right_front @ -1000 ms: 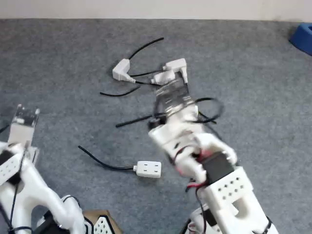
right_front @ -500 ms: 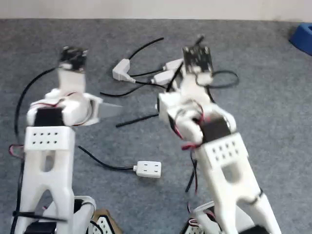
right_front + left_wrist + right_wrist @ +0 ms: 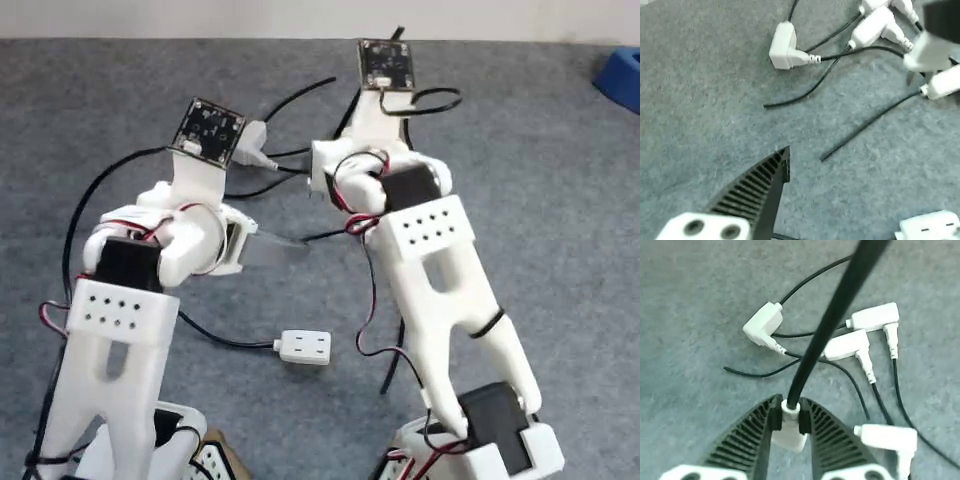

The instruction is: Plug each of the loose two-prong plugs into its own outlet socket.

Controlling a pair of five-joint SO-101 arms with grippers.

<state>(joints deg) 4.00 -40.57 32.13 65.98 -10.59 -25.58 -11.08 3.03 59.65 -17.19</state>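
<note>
Slippage threatens: the right gripper (image 3: 790, 406) is clamped on a smooth white plug (image 3: 790, 434) above the fuzzy grey table (image 3: 560, 200). Its stiff black cord (image 3: 835, 315) could twist it askew before it reaches the boxy socket (image 3: 305, 346). The left gripper is wide open and empty.

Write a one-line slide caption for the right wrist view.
Right gripper shut on a white plug with black cord; other plugs sit in sockets on grey carpet.

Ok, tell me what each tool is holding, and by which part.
Right tool: a white plug, pinched by its body where the black cord leaves. Left tool: nothing seen in it.
</note>
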